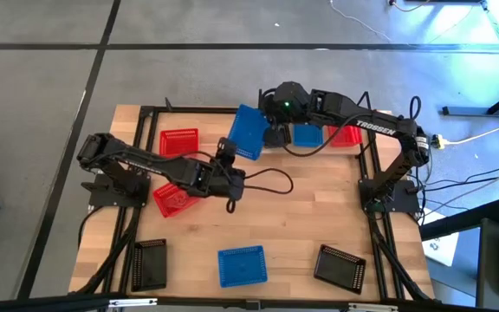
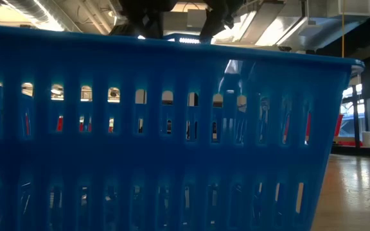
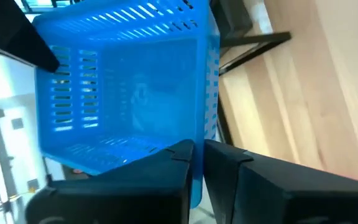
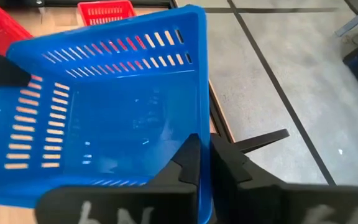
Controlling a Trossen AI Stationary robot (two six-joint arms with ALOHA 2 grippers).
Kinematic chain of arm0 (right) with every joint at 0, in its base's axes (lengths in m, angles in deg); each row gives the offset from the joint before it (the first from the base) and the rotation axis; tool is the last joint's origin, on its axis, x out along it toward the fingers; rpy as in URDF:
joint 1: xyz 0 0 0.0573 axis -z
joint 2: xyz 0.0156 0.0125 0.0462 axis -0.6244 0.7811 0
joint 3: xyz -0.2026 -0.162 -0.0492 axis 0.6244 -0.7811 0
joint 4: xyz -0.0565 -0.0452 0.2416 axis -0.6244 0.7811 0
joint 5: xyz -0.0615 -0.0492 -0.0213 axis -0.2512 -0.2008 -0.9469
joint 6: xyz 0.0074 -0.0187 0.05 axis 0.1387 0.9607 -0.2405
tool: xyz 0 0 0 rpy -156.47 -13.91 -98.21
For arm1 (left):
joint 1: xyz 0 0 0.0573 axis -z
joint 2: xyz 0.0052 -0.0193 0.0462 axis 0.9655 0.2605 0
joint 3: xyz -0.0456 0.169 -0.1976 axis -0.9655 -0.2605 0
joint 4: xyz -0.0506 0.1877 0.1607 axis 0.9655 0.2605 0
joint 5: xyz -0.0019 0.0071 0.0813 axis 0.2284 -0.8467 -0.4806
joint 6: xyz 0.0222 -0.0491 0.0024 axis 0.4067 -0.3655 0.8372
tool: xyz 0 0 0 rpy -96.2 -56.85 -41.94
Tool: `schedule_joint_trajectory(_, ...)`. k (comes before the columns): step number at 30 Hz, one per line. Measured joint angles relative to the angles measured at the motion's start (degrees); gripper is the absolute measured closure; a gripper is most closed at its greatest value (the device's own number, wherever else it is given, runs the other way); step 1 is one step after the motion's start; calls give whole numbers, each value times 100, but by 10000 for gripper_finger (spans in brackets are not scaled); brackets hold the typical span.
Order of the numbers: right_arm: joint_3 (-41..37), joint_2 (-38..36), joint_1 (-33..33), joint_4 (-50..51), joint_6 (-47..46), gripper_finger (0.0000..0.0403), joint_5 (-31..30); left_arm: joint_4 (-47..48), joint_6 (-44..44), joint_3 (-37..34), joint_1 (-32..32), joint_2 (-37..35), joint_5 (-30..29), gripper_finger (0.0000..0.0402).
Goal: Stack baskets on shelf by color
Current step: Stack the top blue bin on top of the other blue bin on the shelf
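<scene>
A blue basket [image 1: 248,132] hangs tilted over the table's far middle, between my two grippers. My left gripper [image 1: 227,152] is shut on its near-left side and my right gripper [image 1: 274,132] on its right side. Both wrist views look into the blue basket [image 3: 129,93] [image 4: 104,118]. On the table [image 1: 353,146] at the far right, another blue basket [image 1: 306,134] and a red basket [image 1: 343,134] stand side by side. A red basket [image 1: 178,141] sits at the far left, and another red one [image 1: 173,198] lies under my left arm. My left gripper pinches one side wall of the blue basket at its rim [image 3: 199,163], one finger [image 3: 182,158] inside and one outside, reaching from the table's near-left side. The basket is lifted clear and tilted. My right gripper pinches the opposite wall's rim [image 4: 204,146], one finger [image 4: 190,163] inside and one outside, coming from the table's right.
Along the near edge stand a black basket [image 1: 150,264], a blue basket [image 1: 242,265] that fills the low view [image 2: 172,160], and another black basket [image 1: 339,264]. A cable [image 1: 271,180] loops in the air above mid-table. Bare wood lies right of centre.
</scene>
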Motion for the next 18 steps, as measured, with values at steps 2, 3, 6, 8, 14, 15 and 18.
schedule_joint_trajectory(2,0,-2,4,-2,1,395,0,-137,9,-2,-33,0,21,373)
schedule_joint_trajectory(3,0,-2,4,-2,5,396,1,-193,9,-2,-37,-2,23,369)
schedule_joint_trajectory(6,0,-2,4,-2,-2,395,3,-363,9,-2,-76,-2,37,358)
schedule_joint_trajectory(8,0,-2,4,-4,0,394,-1,-506,-10,-2,-106,-2,53,353)
schedule_joint_trajectory(14,0,-9,2,0,-2,398,1,-678,208,-4,-89,-2,44,350)
schedule_joint_trajectory(15,0,-9,4,7,-5,396,1,-683,223,-4,-61,-2,26,350)
schedule_joint_trajectory(18,0,-9,5,39,-10,396,-86,-713,128,-4,41,-6,-6,350)
